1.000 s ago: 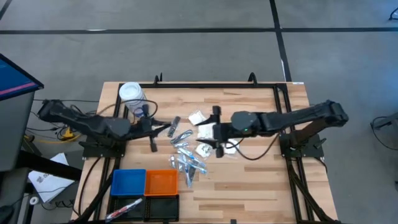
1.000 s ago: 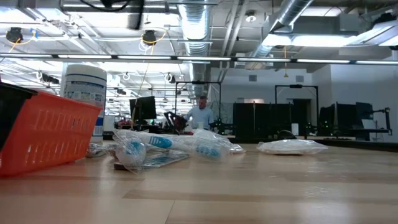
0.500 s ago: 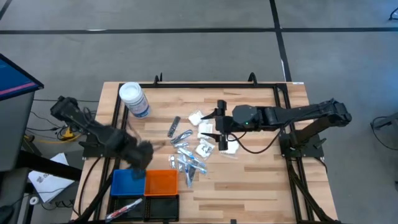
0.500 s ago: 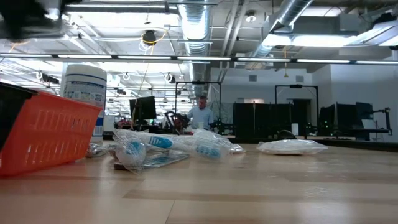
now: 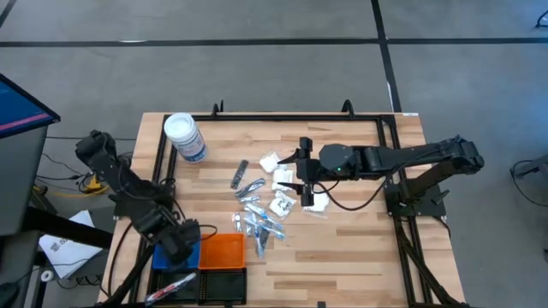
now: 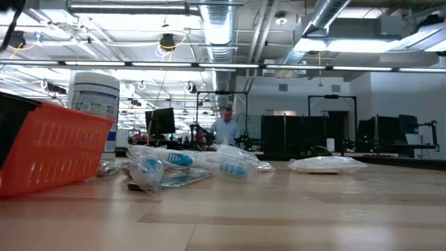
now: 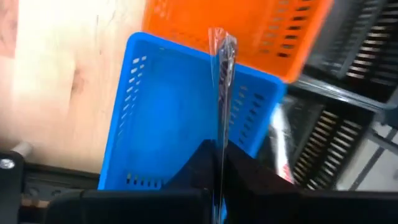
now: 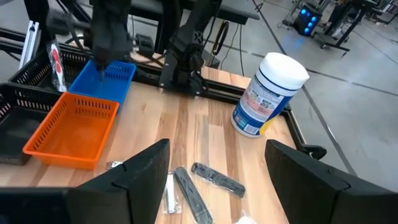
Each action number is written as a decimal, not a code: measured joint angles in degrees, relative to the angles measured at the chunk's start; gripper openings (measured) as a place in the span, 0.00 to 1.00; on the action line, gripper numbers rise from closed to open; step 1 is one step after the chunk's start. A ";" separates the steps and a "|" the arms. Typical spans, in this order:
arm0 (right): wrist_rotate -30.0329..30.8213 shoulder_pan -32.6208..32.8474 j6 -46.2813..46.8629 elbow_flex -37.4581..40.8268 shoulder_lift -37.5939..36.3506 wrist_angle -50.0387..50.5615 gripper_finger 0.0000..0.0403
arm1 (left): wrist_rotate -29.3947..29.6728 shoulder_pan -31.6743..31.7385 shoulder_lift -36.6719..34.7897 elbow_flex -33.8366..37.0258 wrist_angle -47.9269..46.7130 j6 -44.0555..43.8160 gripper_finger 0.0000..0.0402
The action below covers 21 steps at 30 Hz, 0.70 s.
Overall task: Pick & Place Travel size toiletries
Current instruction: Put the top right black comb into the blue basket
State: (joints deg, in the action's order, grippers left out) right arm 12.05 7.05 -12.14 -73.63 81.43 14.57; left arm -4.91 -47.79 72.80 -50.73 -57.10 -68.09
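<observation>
The travel size toiletries lie in a loose pile [image 5: 257,218] at mid-table: silvery-blue wrapped tubes, two dark sticks [image 5: 241,175] and white packets [image 5: 281,204]. In the low view the pile [image 6: 188,164] rests flat on the wood. My left gripper [image 5: 175,244] hangs over the blue tray [image 5: 171,252], shut on a slim clear-wrapped stick [image 7: 222,81]. My right gripper [image 5: 297,175] hovers open above the white packets, its fingers [image 8: 146,177] wide apart and touching nothing. My left gripper [image 7: 221,155] pinches the clear-wrapped stick between its two fingers at one end [image 7: 221,134]. It comes from above, pointing down. The stick runs on in line with the fingers. Its free end [image 7: 222,40] points at the blue tray [image 7: 168,112], lifted clear.
A blue-labelled white canister stands at the far left of the table. The orange tray [image 5: 223,251] adjoins the blue one, and the black tray [image 5: 205,282] before them holds a red-and-white item [image 5: 171,284]. A person [image 6: 224,129] stands far behind the table.
My left gripper has swung from the dark sticks at mid-table toward the near left edge and now hangs over the blue tray, carrying the wrapped stick clear of the table. My right gripper shifted a little over the white packets, then kept still.
</observation>
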 joint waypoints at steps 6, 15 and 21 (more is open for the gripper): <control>0.00 0.00 0.18 0.00 0.00 0.00 0.64 | -5.07 0.02 -0.14 6.39 3.42 -0.07 0.01; -0.01 0.00 0.18 0.00 0.00 -0.01 0.64 | -1.22 0.68 -4.12 9.73 6.46 0.06 0.05; -0.01 0.00 0.19 0.00 0.00 0.00 0.64 | -0.71 0.68 -5.84 11.26 7.42 -1.41 0.12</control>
State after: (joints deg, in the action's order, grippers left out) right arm 12.04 7.05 -11.94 -73.63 81.43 14.57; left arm -5.62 -47.11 66.96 -39.46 -49.68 -69.49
